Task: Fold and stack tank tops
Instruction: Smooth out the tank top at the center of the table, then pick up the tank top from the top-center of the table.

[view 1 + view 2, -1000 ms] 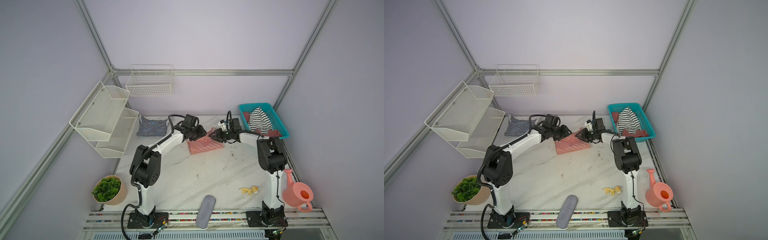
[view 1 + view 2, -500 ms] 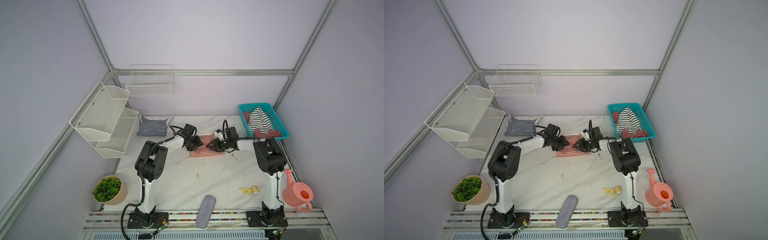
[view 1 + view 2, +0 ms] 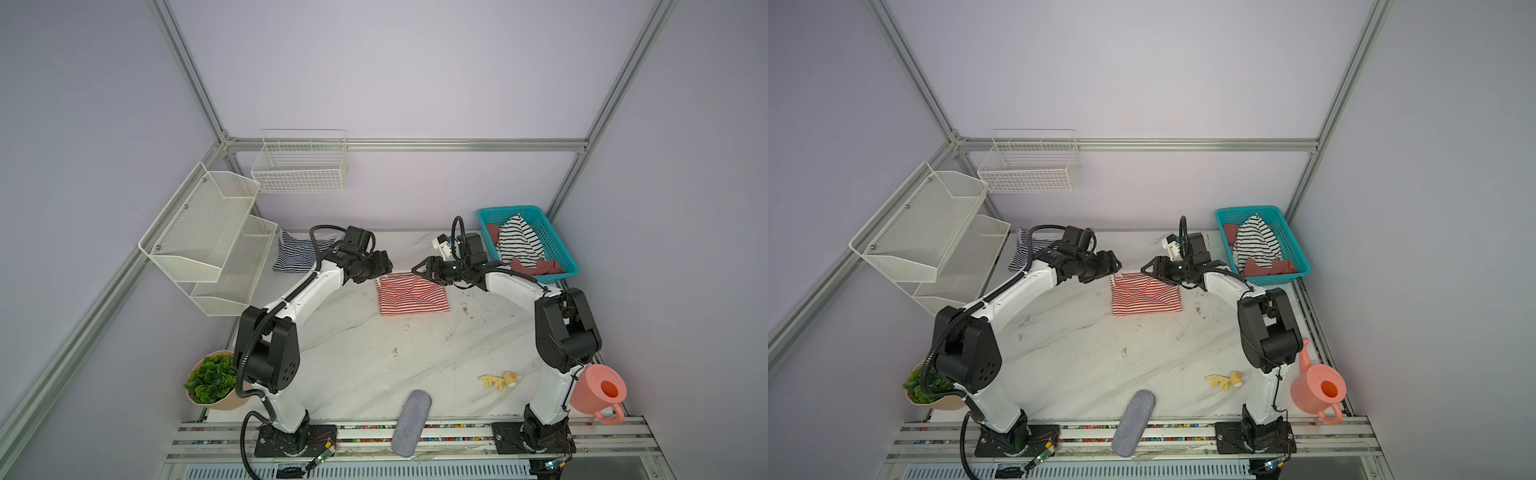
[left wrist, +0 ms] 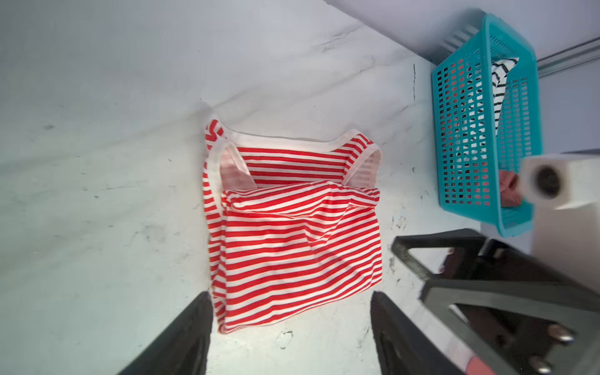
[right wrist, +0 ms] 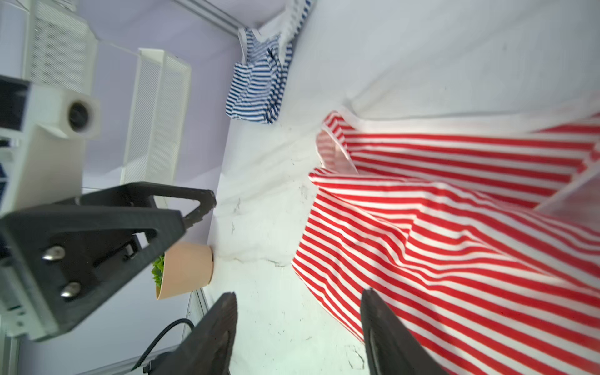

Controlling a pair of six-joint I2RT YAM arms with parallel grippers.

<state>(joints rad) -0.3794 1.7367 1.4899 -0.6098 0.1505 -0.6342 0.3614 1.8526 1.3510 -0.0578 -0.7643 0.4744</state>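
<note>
The red-and-white tank top point(image 3: 411, 293) lies on the desk point(image 3: 374, 353) near the middle of its far edge. It is folded once across, the hem half over the chest half, and the pale neck trim and both straps show beyond the fold. The left gripper point(image 3: 384, 266) hangs by the garment's far left corner and the right gripper point(image 3: 419, 270) over its far edge. Both have their jaws spread and nothing between them, and in the wrist views the cloth looks clear of the fingers. We judge the step in hand to be tidying or finishing this fold before stacking. The upper layer is rumpled, with a diagonal crease, and its edge does not sit square on the layer beneath. We would come down on two matching corners at once and pinch both layers together, not just the top one. Lifting only a little and moving both arms in step should keep the knit from sagging or twisting. We would then lay it on the navy-and-white tank top point(image 3: 297, 257), which sits folded at the desk's far left corner. The arms should also stay clear of the teal basket point(image 3: 559, 245) at the far right corner, which holds more cloth. We can read no brand, label or writing on the garments, the basket or the arms.
</note>
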